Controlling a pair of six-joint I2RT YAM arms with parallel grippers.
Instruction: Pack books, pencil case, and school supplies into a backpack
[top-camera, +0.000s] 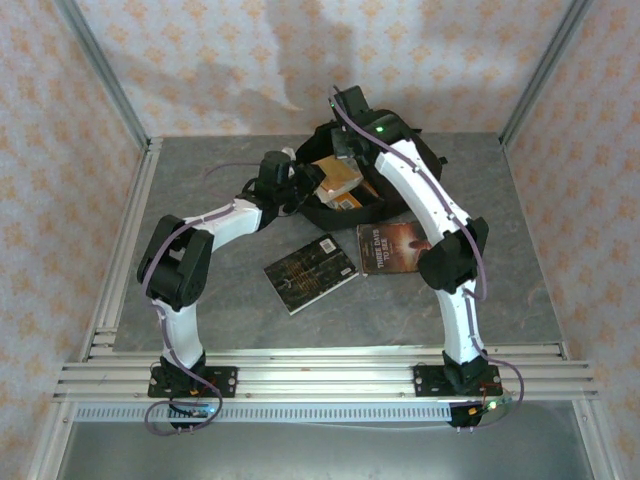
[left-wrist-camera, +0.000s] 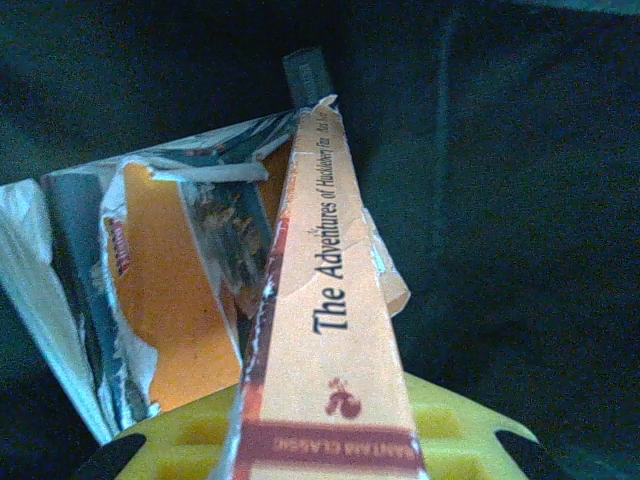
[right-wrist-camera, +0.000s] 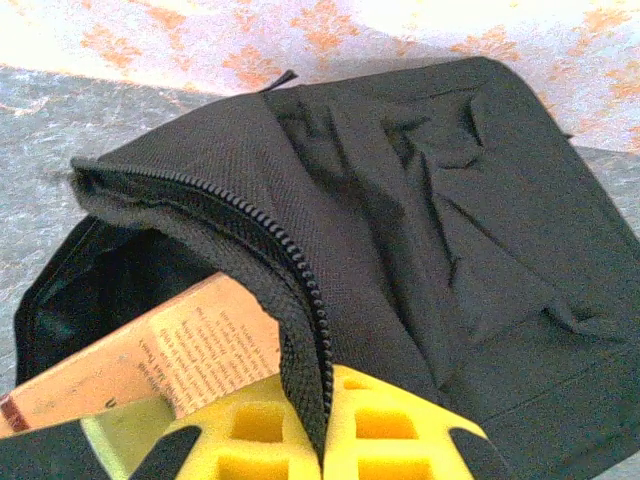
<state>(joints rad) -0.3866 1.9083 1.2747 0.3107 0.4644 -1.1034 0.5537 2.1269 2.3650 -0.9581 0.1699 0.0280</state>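
Backpack (right-wrist-camera: 430, 200) fabric is clamped at its zip (right-wrist-camera: 300, 280) edge by the right gripper (right-wrist-camera: 320, 435), whose yellow pads (right-wrist-camera: 390, 440) are closed on the flap and hold the mouth up. Judged by its folds, the fabric is soft and limp and will sag wherever it is unsupported, so the stitched zip band is the sound place to grip. The left gripper (left-wrist-camera: 330, 445) is closed on the lower spine of an orange paperback (left-wrist-camera: 335, 290), which points into the dark interior. This paperback looks light and fairly stiff along the spine, but its cover is torn at the top, so a spine grip is probably safer than a pull on the cover. Outward, the backpack lies at the far middle of the table (top-camera: 520, 290). Two books lie flat on its near side: a black-covered book (top-camera: 311, 272) on the left and a dark brown book (top-camera: 392, 247) just right of it. Both look thin, so an edge or corner is the likely hold.
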